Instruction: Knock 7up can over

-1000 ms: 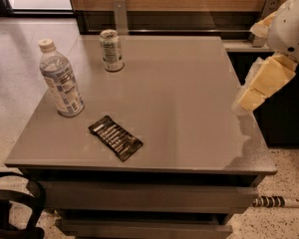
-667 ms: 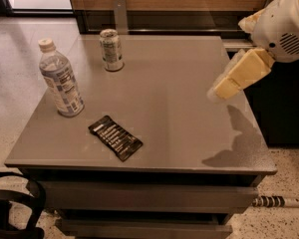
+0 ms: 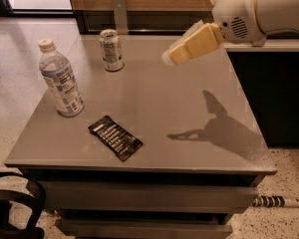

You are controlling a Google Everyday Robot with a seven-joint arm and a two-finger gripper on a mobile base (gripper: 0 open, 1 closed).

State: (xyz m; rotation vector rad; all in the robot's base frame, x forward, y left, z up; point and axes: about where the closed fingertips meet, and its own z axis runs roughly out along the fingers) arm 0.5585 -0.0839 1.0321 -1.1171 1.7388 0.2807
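Gripper point(image 3: 168, 59) hangs in the air above the back right part of the table point(image 3: 154, 98), tilted down and to the left from the white arm point(image 3: 259, 11) that reaches in from the upper right corner. It is open; it holds nothing and touches nothing. Its shadow point(image 3: 214, 126) falls on the tabletop toward the front right.

Left of the gripper and apart from it, the can point(image 3: 111, 50) stands upright near the back edge of the table, silver top up, green and white sides. Further left and nearer the front, a clear plastic bottle point(image 3: 61, 78) with a white cap stands upright, well apart from the can. A dark flat wrapper point(image 3: 115, 138) lies at an angle close to the front edge, right of the bottle.
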